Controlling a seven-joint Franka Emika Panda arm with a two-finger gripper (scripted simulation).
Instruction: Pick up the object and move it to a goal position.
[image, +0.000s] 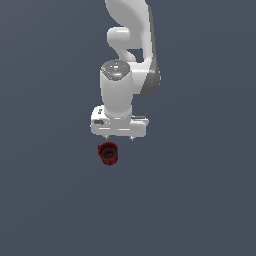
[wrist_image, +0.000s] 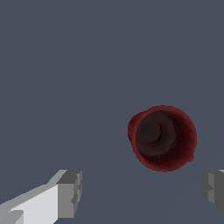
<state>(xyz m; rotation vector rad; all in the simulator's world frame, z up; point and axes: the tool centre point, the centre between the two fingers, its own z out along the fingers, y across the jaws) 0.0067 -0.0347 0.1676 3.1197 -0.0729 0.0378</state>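
One small dark red mug with dark inside, upright on the flat grey-blue floor, sits just below the one white arm's gripper toward the exterior view's left. Fingers spread wide, released (holding nothing). Bare floor surrounds the mug.
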